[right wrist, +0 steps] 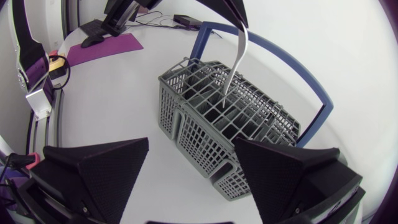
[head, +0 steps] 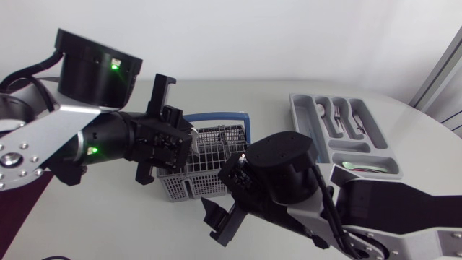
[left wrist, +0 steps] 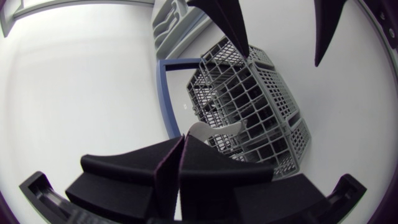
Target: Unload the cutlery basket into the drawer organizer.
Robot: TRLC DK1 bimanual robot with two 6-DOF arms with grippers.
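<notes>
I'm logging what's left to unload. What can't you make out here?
- The white utensil held by the left gripper: its working end is hidden among the basket grid in the right wrist view.
- What else is in the basket: in the head view, the left gripper and right arm cover much of it.
- The organizer: the pieces in it are too small to identify in the head view.

The plastic cutlery basket (head: 207, 155) is grey lattice with a blue hoop handle (head: 216, 115); the slim utensil (right wrist: 237, 62) is white, the drawer organizer (head: 297, 108) pale grey, the table (head: 108, 217) white.
</notes>
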